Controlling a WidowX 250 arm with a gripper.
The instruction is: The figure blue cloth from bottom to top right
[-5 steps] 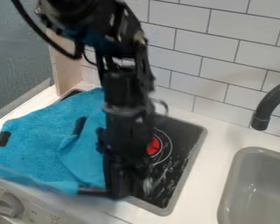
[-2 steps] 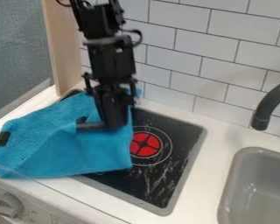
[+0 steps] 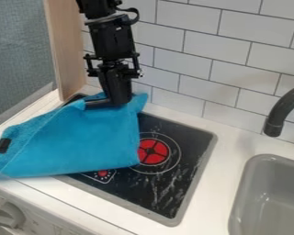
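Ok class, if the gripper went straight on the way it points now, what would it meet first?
Pointing down, the gripper would meet the blue cloth first; they may already touch, though depth is unclear.

Cooktop (image 3: pixel 174 183): no readable text or numbers;
Knob panel (image 3: pixel 39 220): faint marks, too small to read;
Black patch (image 3: pixel 2 145) on blue cloth (image 3: pixel 82 142): nothing legible

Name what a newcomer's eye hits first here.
The bright blue cloth, spread folded over the stovetop's left side and onto the white counter. Then the red burner just right of it, on the black stovetop. Above, the black tool at the cloth's upper edge.
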